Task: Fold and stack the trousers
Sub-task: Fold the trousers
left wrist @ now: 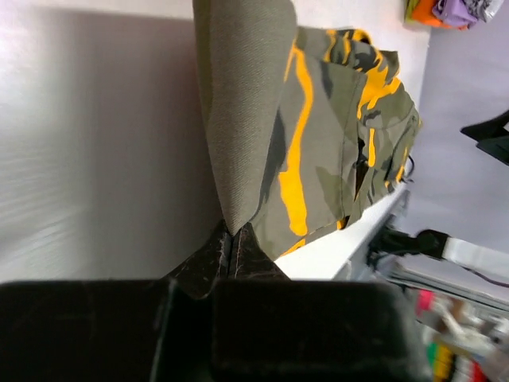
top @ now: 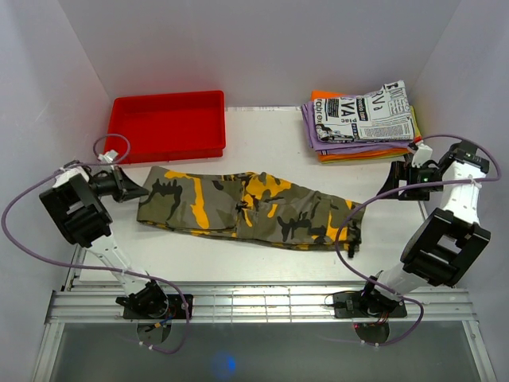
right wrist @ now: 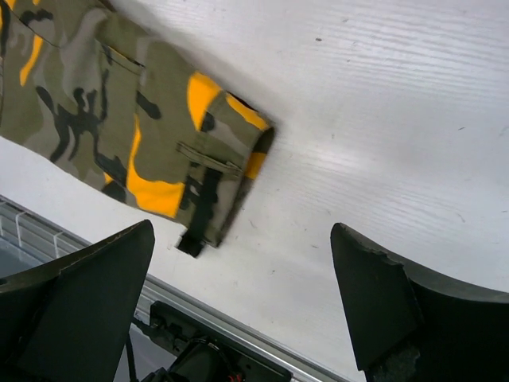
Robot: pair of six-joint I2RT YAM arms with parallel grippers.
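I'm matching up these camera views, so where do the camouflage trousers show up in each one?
Top external: the trousers lie across the middle, left to right.
Left wrist: trousers fill the upper centre, one end pinched in the left gripper.
Right wrist: trousers at upper left, the end with the black strap.
Shared landmark: the white table, along its near edge.

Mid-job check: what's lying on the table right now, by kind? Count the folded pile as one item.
trousers: 1
red tray: 1
folded pile: 1
Total: 3
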